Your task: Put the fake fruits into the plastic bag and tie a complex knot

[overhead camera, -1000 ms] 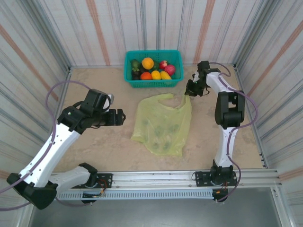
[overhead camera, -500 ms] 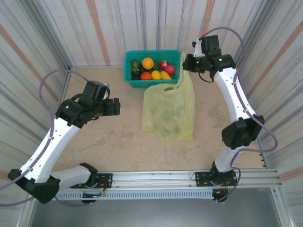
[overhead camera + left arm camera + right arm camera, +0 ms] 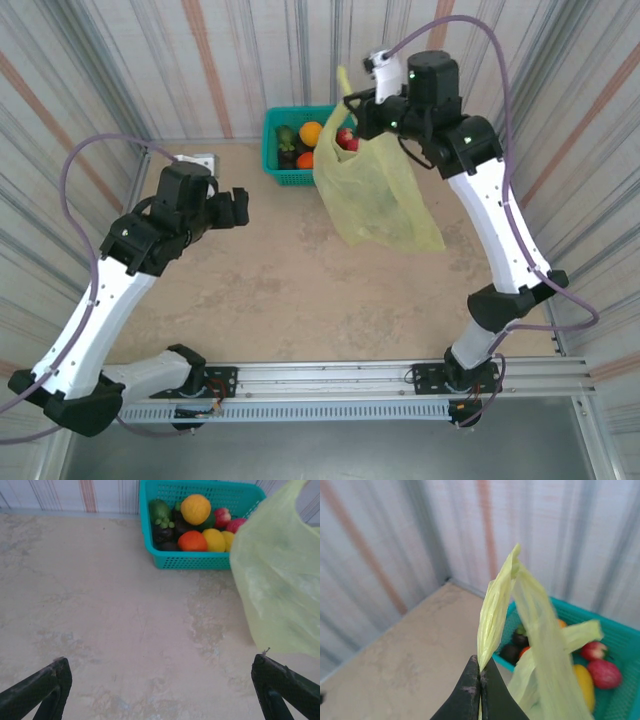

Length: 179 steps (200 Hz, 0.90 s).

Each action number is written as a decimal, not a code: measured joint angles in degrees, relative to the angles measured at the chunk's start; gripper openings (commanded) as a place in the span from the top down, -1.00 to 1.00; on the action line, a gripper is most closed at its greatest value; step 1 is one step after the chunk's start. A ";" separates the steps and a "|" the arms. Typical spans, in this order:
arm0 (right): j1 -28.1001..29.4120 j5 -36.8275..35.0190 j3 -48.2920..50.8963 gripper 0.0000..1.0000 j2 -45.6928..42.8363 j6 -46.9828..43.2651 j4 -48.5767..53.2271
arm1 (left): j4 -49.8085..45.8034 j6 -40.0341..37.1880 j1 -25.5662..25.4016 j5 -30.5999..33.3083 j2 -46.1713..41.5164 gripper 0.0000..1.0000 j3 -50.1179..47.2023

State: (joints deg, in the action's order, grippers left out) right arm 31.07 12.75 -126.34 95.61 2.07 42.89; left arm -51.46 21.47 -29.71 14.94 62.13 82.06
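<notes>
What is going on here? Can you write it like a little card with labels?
Bag: yellow-green, hanging in the air by one handle
Right jaws: shut on that handle
Left jaws: open, holding nothing, over the table
Basket: teal, by the back wall
Fruits: orange, yellow, red and green ones in the basket
Knot: none yet
</notes>
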 measured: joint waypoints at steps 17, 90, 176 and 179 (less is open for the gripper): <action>6.21 -1.03 8.15 1.00 -5.57 -5.70 -1.16 | 1.97 -0.42 0.52 -1.49 -2.03 -0.96 -1.75; 11.37 0.00 52.70 1.00 -36.28 -12.98 -14.84 | 15.17 -2.71 1.16 -16.83 -7.56 -0.97 -17.16; 11.23 2.29 62.29 1.00 -42.01 -10.14 -18.27 | 24.09 -10.78 -8.07 -26.69 -3.17 -0.72 -18.58; 11.23 2.21 62.29 1.00 -42.10 -10.01 -18.29 | 23.91 -10.73 -8.24 -26.10 -3.08 -0.72 -18.56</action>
State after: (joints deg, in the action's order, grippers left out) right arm 42.30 14.96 -64.05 53.52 -7.94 24.60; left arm -27.55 10.74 -37.95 -11.16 59.05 63.51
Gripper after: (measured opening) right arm 0.047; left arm 0.857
